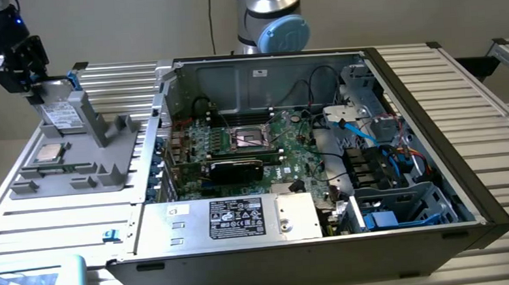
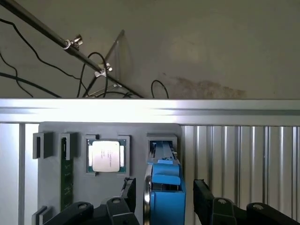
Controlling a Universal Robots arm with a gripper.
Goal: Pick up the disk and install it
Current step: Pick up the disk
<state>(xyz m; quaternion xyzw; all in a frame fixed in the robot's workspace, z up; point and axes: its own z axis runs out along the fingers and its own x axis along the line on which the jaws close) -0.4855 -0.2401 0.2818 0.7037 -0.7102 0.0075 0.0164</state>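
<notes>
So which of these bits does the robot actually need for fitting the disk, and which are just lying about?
For the job: the disk, standing upright in the grey holder; the jaws, open either side of it; the open computer case.

Just sitting there: the processor chip; the memory stick; the silver box with the black label.

colour rundown: the disk (image 1: 59, 115) is silver-grey with a white printed label and a bright blue carrier, and the tool (image 1: 32, 81) is black. the holder (image 1: 81, 171) is plain matte grey, the chip (image 2: 105, 156) silver with a green border. the desk (image 1: 488, 110) is ribbed silver aluminium. the PC case (image 1: 468, 229) is black, its motherboard (image 1: 264, 156) green, the cables (image 1: 363, 133) blue, and the silver box (image 1: 241, 218) has a black label
</notes>
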